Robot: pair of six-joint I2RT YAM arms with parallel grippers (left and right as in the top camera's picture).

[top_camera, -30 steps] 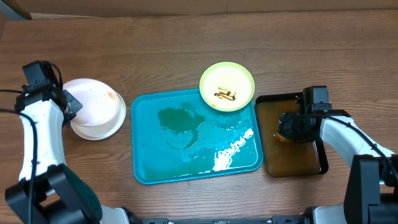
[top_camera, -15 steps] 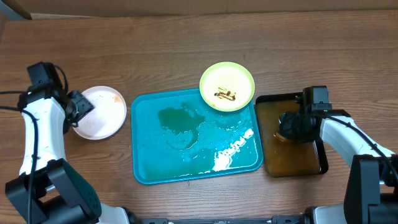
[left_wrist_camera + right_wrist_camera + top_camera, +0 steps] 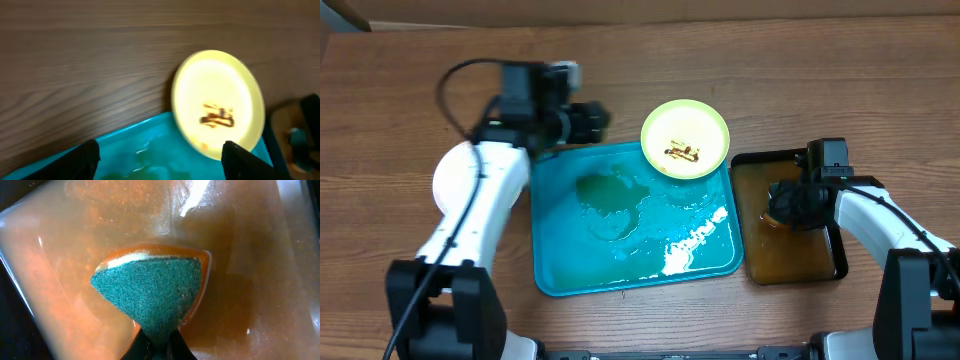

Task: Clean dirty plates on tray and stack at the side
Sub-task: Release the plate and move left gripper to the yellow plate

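Note:
A pale green plate (image 3: pixel 685 138) with a brown smear rests on the back right corner of the turquoise tray (image 3: pixel 620 255), overhanging its rim. In the left wrist view the plate (image 3: pixel 217 102) lies ahead and to the right, above the wet tray (image 3: pixel 140 150). My left gripper (image 3: pixel 592 120) hovers open and empty over the tray's back left corner, left of the plate. The white plates (image 3: pixel 438 185) at the far left are mostly hidden under my left arm. My right gripper (image 3: pixel 160 347) is shut on a green sponge (image 3: pixel 150 290) in brownish water.
A black tray (image 3: pixel 838 268) of brownish water stands right of the turquoise tray, with my right gripper (image 3: pixel 790 205) in it. Puddles of water lie on the turquoise tray's floor. Bare wooden table runs along the back.
My left gripper has opened, left the white plate at the far left, and swung right to the tray's back left corner. The right arm has not moved.

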